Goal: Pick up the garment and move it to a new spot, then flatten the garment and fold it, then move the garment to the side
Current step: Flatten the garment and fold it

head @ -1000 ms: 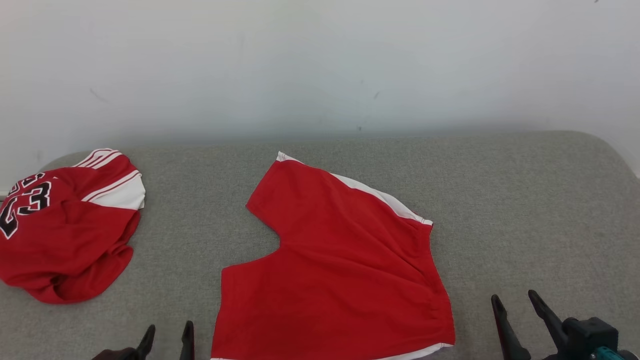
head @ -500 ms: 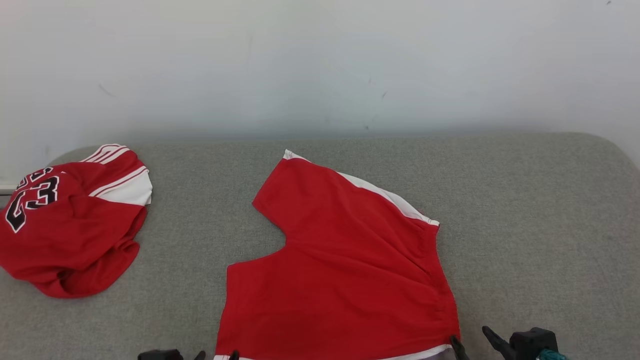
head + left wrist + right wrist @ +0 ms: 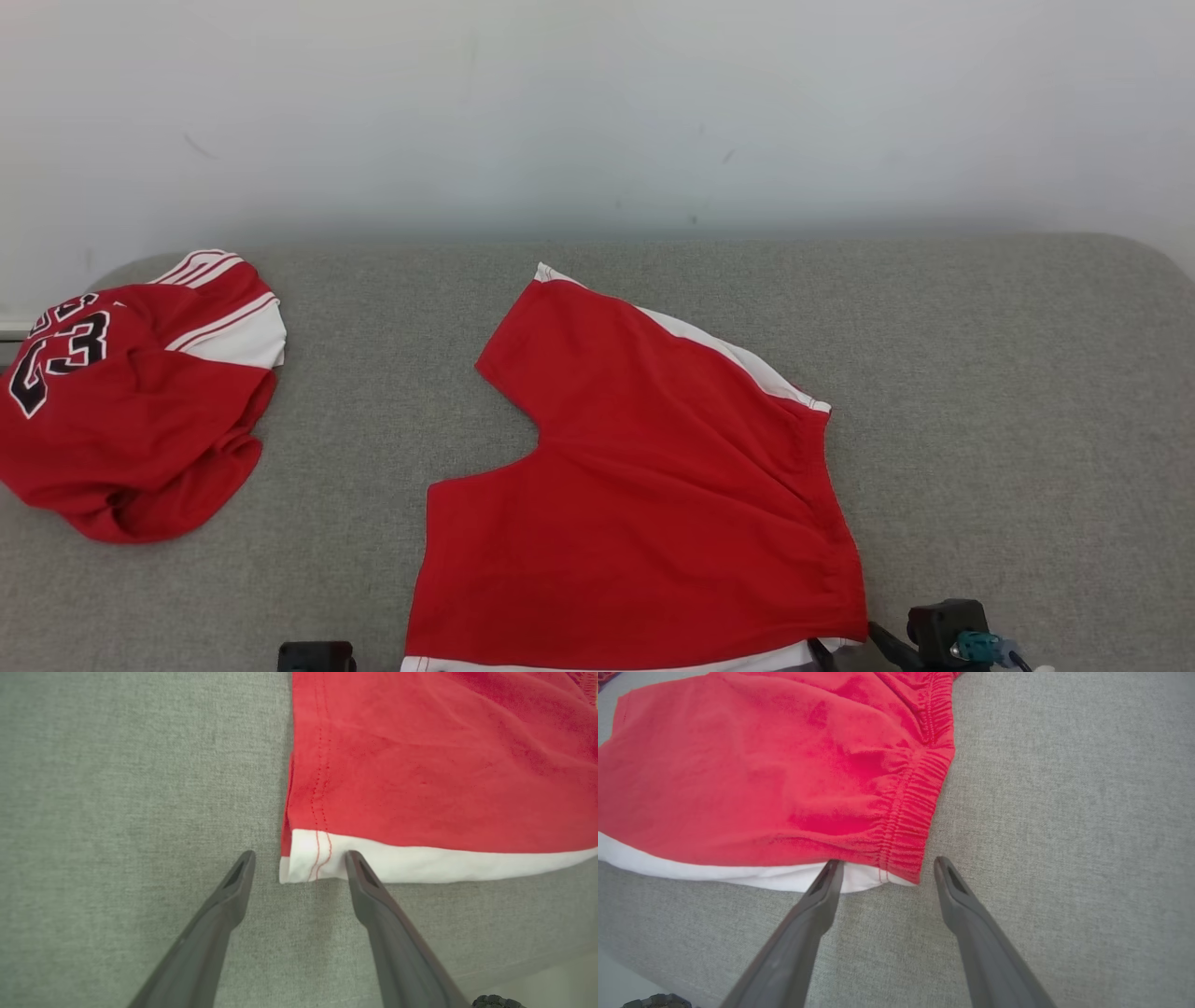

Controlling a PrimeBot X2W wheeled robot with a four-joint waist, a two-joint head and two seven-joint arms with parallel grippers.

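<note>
Garment flat on grey fabric surface

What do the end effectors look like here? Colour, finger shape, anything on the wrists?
The left end effector has two long, tapering, matte dark grey fingers, each with a rounded tip. The right end effector looks the same. In the head view the right one's boxy black wrist housing carries a small teal fitting. No markings visible.
</note>
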